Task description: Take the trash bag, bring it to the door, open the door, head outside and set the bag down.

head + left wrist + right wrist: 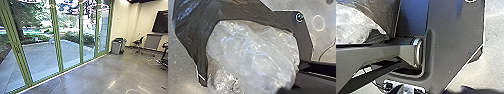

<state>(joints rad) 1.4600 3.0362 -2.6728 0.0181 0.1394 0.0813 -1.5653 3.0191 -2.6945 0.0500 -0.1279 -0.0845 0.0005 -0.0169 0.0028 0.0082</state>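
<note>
Two pincers are showing: the left pincer (pixel 285 90) is reaching over the clear plastic of the bag, and the right pincer (pixel 401 89) is pointing out over the floor. I cannot tell whether either is standing apart, coming together or clamping on something. One bag (pixel 189 32) is hanging or lying close by the left wrist; its dark film is wrapping partly around one crumpled mass of clear plastic (pixel 250 52), and it is covering part of the robot's one dark plate (pixel 305 45). One thin cable (pixel 328 50) is curving over the floor beside the plate.

In the head view, the floor (pixel 95 75) is stretching across the bottom. At least four green posts (pixel 58 45) are framing the glass from the left to the centre. Behind it, one paved yard (pixel 40 55) is spreading, with trees and bushes (pixel 75 37) growing at its far side. Right of centre, one grey bin (pixel 116 47) is standing near the end of the glass. Farther right, one chair (pixel 138 43) is standing beside one grey cabinet (pixel 153 42), and one dark screen (pixel 161 22) is hanging at the upper right.
</note>
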